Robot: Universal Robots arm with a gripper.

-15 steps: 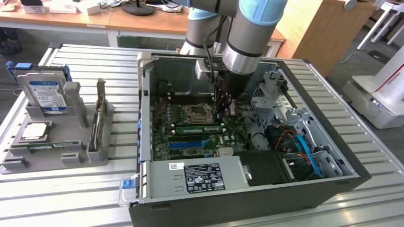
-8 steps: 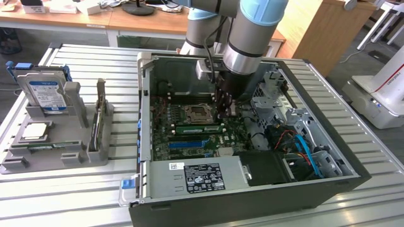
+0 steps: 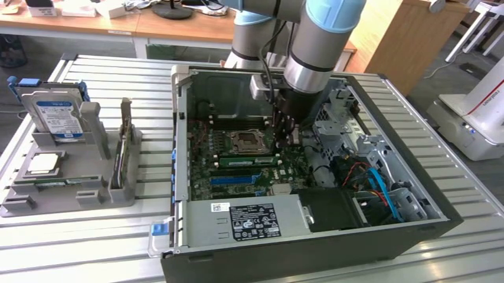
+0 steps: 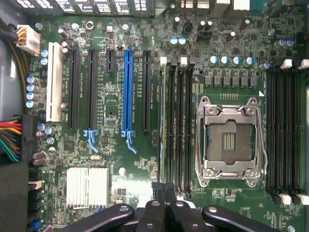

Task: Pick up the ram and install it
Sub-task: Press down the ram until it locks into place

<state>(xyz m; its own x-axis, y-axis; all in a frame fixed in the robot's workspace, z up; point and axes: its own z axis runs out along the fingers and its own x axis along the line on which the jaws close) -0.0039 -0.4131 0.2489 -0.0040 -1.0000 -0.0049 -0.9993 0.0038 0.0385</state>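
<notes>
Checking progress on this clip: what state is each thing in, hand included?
ram, standing on edge on the board beside the processor socket
hand, shut, by the ram's end
processor socket, empty
computer case, side open
hard drive, upright in the grey holder
processor, flat in the holder
</notes>
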